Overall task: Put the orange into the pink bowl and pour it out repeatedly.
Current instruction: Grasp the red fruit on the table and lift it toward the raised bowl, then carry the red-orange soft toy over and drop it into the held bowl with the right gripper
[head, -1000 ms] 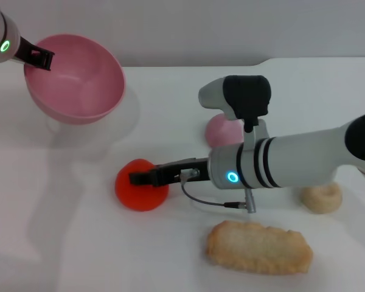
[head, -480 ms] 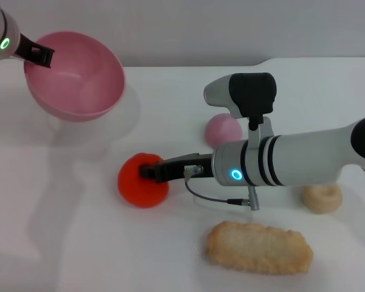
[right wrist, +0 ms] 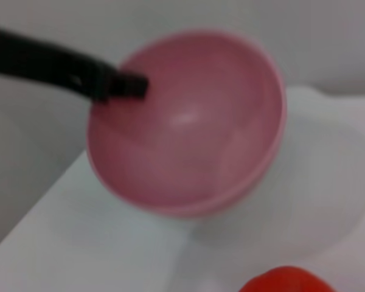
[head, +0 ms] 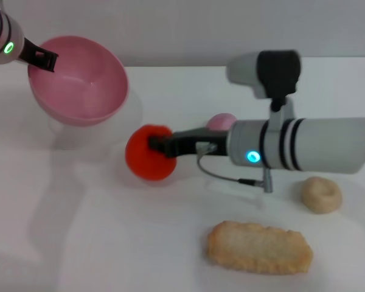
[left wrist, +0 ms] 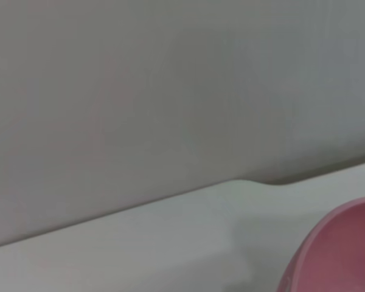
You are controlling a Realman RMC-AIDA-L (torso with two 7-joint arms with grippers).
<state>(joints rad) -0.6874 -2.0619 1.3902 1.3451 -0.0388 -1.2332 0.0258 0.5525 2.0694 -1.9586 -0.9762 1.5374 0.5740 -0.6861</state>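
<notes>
since a second ago the right pincer [head: 153, 146] has lifted the orange [head: 147, 153] off the table [head: 109, 243] and carried it up toward the pink bowl [head: 79, 79]. its fingers pinch the fruit from the right side. the bowl hangs tilted, mouth facing the fruit, with the left pincer [head: 44, 59] clamped on its rim. from the orange, the bowl lies up and to the left, near but apart; the carry looks about half done.
</notes>
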